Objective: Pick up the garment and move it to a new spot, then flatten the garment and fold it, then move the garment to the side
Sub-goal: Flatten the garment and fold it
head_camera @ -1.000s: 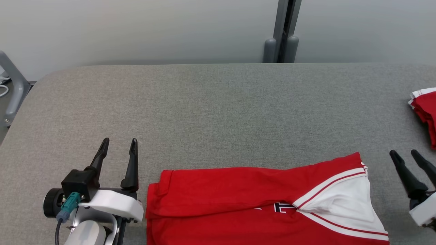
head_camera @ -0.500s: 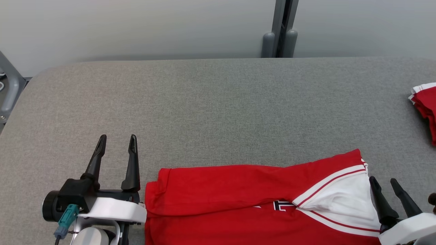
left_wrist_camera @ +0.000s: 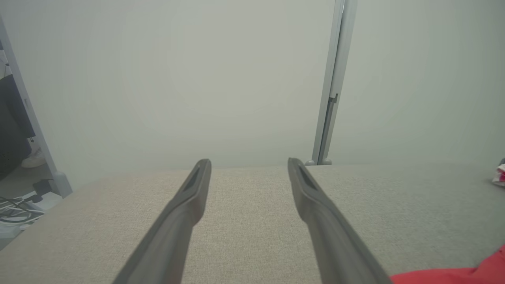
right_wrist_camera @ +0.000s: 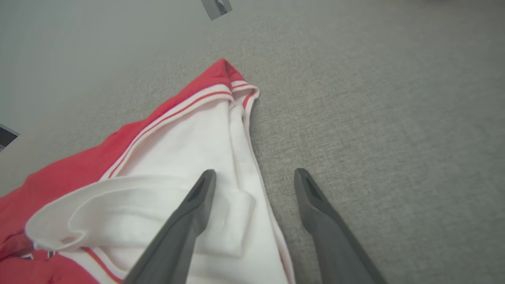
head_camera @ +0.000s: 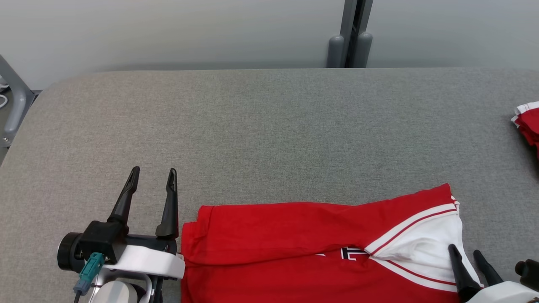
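The garment (head_camera: 294,235) is a red jersey with white panels and striped trim, folded over and lying at the table's near edge. Its white end (right_wrist_camera: 189,157) shows in the right wrist view. My left gripper (head_camera: 153,176) stands open just left of the garment's left edge, nothing between its fingers (left_wrist_camera: 311,197). My right gripper (head_camera: 465,251) is open at the garment's right end, one finger (right_wrist_camera: 193,201) above the white fabric and the other above bare table. Whether it touches the cloth I cannot tell.
The grey fabric table (head_camera: 269,134) stretches away to a pale wall with a grey post (head_camera: 349,33). Another red and white cloth (head_camera: 528,126) lies at the right edge. A grey frame (head_camera: 12,105) stands off the table's left side.
My right gripper has moved left and nearer, from beside the garment to over its white end. My left gripper stays open beside the left edge. The head camera has shifted slightly.
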Robot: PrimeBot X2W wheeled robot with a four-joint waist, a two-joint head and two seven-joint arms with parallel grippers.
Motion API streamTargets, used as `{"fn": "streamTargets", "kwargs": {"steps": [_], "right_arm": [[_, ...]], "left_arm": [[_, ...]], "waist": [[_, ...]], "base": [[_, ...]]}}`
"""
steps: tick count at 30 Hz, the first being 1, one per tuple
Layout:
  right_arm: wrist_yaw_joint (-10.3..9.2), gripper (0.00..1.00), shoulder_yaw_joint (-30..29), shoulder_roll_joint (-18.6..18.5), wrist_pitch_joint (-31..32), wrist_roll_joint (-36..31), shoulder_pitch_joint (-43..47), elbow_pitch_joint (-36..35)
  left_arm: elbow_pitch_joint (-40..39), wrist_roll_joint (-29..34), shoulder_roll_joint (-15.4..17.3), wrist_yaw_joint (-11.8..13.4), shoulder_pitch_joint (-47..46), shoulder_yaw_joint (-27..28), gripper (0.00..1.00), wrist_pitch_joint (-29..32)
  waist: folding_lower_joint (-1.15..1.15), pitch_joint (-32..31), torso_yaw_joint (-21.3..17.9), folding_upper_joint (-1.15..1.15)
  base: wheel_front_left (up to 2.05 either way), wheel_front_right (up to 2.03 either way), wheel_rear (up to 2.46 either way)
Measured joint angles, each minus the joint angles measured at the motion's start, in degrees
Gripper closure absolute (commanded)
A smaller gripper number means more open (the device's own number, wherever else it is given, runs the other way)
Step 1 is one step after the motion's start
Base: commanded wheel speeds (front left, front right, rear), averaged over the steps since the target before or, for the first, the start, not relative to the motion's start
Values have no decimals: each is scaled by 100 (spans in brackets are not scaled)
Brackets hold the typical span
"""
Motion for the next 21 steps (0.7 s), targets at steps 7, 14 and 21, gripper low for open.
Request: {"fn": "streamTargets", "kwargs": {"steps": [7, 14, 21], "right_arm": [[-1, 0, 264, 92, -43, 226, -149, 230], [-1, 79, 661, -70, -58, 526, -307, 388], [1, 100, 740, -115, -27, 458, -373, 381]], "left_arm": [[24, 116, -64, -116, -19, 76, 0, 0], [34, 185, -93, -165, -24, 129, 0, 0], [9, 204, -108, -185, -24, 166, 0, 0]], "waist": [[0, 47, 48, 0], [0, 46, 56, 0], [0, 43, 47, 0]], "base": [[0, 0, 0], [0, 0, 0], [0, 0, 0]]}}
